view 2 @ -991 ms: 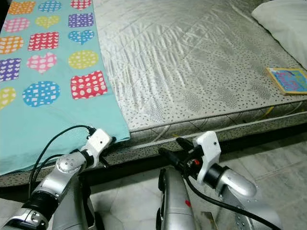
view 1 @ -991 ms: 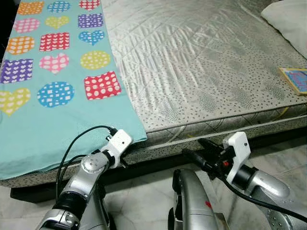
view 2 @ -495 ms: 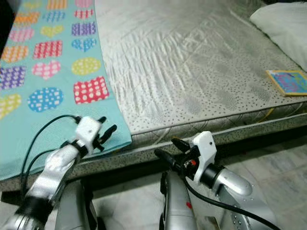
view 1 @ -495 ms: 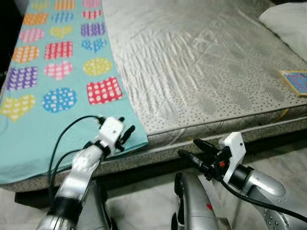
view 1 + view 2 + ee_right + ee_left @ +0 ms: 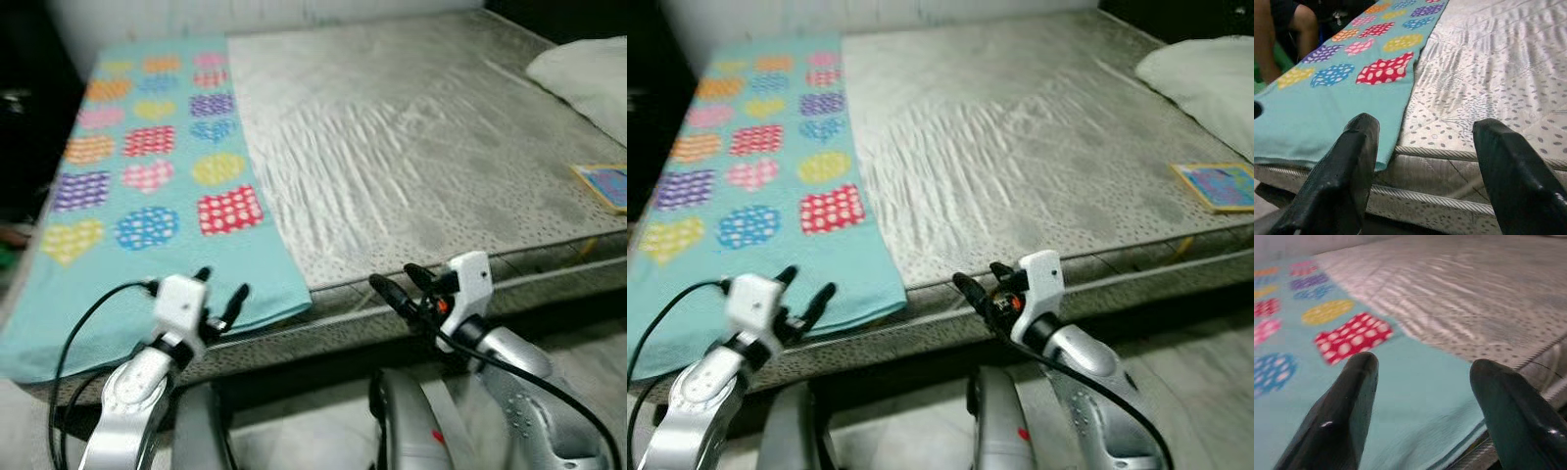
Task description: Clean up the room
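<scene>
We stand at the long edge of the mattress [image 5: 431, 147], and the step in hand looks to us like raising the open left gripper above the turquoise sheet [image 5: 147, 284] with its coloured hearts, squares and circles, which lies flat along the robot's left side of the bed, its near corner draped just over the mattress edge.

Our left gripper [image 5: 217, 294] is rising just above that near hem, fingers spread wide and holding nothing; the left wrist view looks between the fingers [image 5: 1342, 406] straight onto the cloth. Our right gripper [image 5: 400, 284] hangs just off the mattress edge beside the sheet's corner, also wide open and empty.

To take hold of the sheet well, we would bring the left fingers down so one slides under the overhanging hem and the other rests on top, then pinch fabric only, not the mattress piping. The right could take the corner beside it, so the cloth lifts evenly rather than dragging.

A pillow [image 5: 588, 73] lies at the far right, and a small book [image 5: 605, 184] sits near the right edge. Its cover is colourful, but too blurred for us to read any writing; we see no brand or label elsewhere.
</scene>
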